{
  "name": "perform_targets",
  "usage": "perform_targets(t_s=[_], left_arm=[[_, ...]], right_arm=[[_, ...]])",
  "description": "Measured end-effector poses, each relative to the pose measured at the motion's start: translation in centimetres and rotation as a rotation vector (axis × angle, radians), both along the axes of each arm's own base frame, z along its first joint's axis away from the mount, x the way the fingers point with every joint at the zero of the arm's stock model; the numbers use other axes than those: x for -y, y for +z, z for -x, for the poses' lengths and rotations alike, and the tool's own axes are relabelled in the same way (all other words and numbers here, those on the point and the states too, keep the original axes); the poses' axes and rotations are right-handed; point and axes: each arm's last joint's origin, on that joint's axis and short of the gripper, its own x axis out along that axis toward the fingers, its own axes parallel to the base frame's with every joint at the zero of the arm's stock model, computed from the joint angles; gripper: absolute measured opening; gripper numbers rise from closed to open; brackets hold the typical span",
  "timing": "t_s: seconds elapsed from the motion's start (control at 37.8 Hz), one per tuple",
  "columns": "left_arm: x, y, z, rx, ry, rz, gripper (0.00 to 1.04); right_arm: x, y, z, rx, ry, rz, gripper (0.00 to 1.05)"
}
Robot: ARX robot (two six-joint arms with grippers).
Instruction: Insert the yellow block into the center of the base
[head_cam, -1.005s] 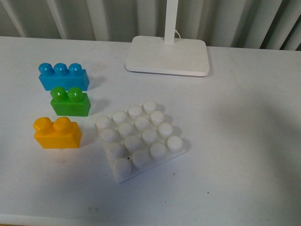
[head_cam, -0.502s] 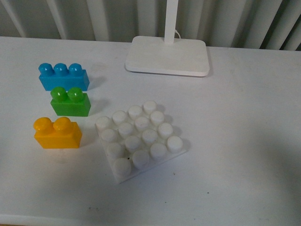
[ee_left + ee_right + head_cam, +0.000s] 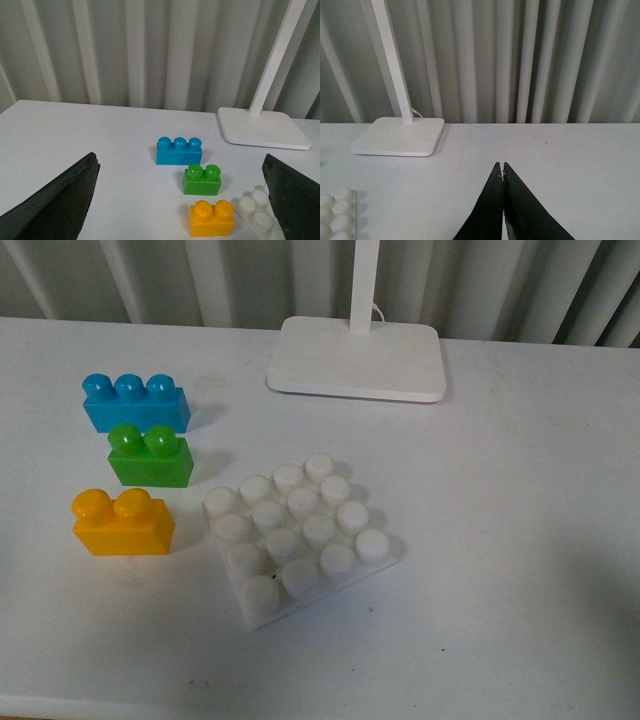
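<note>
The yellow block stands upright on the white table, just left of the base, a white square plate of studs turned at an angle. No stud of the base carries a brick. Neither arm shows in the front view. In the left wrist view my left gripper is open wide, its dark fingers framing the row of bricks from a distance. My right gripper is shut with nothing in it, above bare table; a corner of the base shows at that view's edge.
A green two-stud brick and a blue three-stud brick sit behind the yellow block in a line. A white lamp foot with its pole stands at the back, before a ribbed grey wall.
</note>
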Motion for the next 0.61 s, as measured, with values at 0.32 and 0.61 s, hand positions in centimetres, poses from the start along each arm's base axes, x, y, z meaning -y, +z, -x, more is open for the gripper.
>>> perform_targets(t_s=[0.32, 0.61], left_arm=[[0.0, 0.0, 0.0, 0.0, 0.0, 0.0, 0.98], [1.6, -0.9, -1.6, -0.509, -0.015, 0.126, 0.98]], right_arm=[[0.0, 0.0, 0.0, 0.001, 0.0, 0.001, 0.37], [0.0, 0.0, 0.0, 0.0, 0.0, 0.002, 0.95]])
